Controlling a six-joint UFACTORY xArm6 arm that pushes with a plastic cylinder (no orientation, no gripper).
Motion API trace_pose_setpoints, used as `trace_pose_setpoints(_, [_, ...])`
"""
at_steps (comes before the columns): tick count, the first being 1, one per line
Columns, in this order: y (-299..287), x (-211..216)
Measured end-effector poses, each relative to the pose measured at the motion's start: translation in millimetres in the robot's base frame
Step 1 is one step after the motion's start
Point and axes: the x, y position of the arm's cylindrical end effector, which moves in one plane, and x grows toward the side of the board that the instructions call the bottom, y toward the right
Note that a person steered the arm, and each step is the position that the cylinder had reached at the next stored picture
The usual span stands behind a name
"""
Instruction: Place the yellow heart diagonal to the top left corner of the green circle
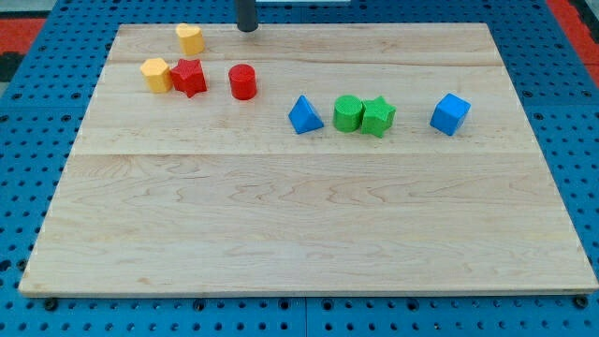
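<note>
**Heart waits left of my tip, circle far to the right**

My tip [247, 28], a bare rod with no pincer to open or close, stands near the bench's [281, 234] top edge. The yellow heart [190, 38] lies just to its left; the green circle [347, 113] sits well right and lower, past the red cylinder [242, 81], with the blue triangle between.

Lab bench: wooden board [309, 215] on blue perforated table [37, 75].

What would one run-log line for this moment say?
my tip: top edge, right of yellow heart, not touching | green circle: centre-right, touching green star | heart not yet placed
</note>
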Motion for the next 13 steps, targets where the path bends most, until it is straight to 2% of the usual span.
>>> trace_pose_setpoints(3, [-140.9, 9.2])
trace_pose_setpoints(6, [-135.5, 9.1])
trace_pose_setpoints(7, [-95.2, 4.4])
trace_pose_setpoints(8, [-102.2, 22.9])
trace_pose_setpoints(10, [-149.0, 26.5])
trace_pose_setpoints(11, [-94.4, 45.9])
trace_pose_setpoints(12, [-16.3, 63.2])
trace_pose_setpoints(13, [46.9, 62.9])
